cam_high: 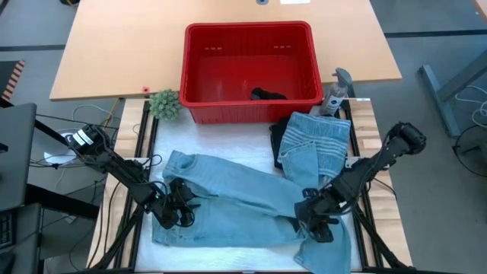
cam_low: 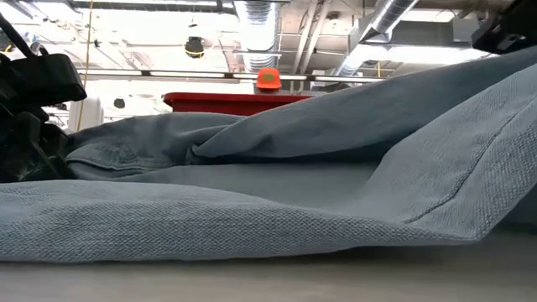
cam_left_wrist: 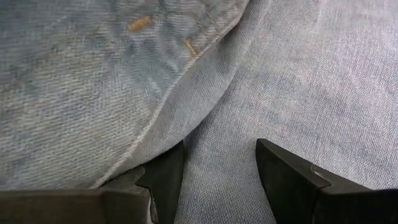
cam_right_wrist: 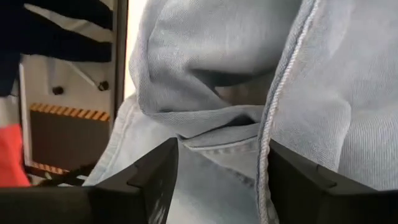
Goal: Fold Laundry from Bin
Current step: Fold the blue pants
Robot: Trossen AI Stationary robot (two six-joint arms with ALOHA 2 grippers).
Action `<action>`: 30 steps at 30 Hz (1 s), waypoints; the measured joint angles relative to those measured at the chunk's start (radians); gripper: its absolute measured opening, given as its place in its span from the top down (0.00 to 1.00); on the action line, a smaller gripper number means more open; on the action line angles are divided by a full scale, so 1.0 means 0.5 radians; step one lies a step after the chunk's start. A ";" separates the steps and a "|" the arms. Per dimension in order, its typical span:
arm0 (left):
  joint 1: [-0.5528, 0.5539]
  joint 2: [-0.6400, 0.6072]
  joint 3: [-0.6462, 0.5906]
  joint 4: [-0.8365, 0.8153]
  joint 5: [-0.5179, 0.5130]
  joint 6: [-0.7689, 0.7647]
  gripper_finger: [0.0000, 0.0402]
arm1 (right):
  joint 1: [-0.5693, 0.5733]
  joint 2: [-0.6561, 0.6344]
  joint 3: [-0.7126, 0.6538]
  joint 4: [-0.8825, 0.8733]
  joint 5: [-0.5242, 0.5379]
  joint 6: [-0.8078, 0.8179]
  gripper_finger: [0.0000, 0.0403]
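Wooden bench (cam_high: 99,61) spans the top of the overhead frame, red bin (cam_high: 251,72) top centre with a dark garment (cam_high: 268,95) inside. Below it, light blue jeans (cam_high: 228,202) lie spread out; a folded denim piece (cam_high: 316,141) sits right of centre. Left gripper (cam_high: 176,207) rests on the jeans lower left, right gripper (cam_high: 316,217) is raised over the denim lower right. Low view: denim folds across the frame. Left wrist: fingers (cam_left_wrist: 163,177) parted over cloth, gripping nothing. Right wrist: fingers (cam_right_wrist: 158,174) spread, denim hem between, not pinched.
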 joint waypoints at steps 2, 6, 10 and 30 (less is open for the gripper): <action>0.000 0.000 0.000 0.000 -0.001 0.000 0.53 | -0.002 -0.029 0.031 -0.009 -0.001 0.038 0.38; 0.000 0.000 0.000 0.000 -0.001 0.000 0.53 | -0.009 -0.128 0.100 -0.033 0.002 0.059 0.40; 0.000 0.001 0.000 0.000 -0.001 0.000 0.53 | -0.006 -0.179 0.142 -0.195 0.007 0.160 0.40; 0.000 0.001 0.000 0.000 -0.001 0.000 0.53 | -0.158 -0.179 0.145 -0.736 0.275 -0.017 0.40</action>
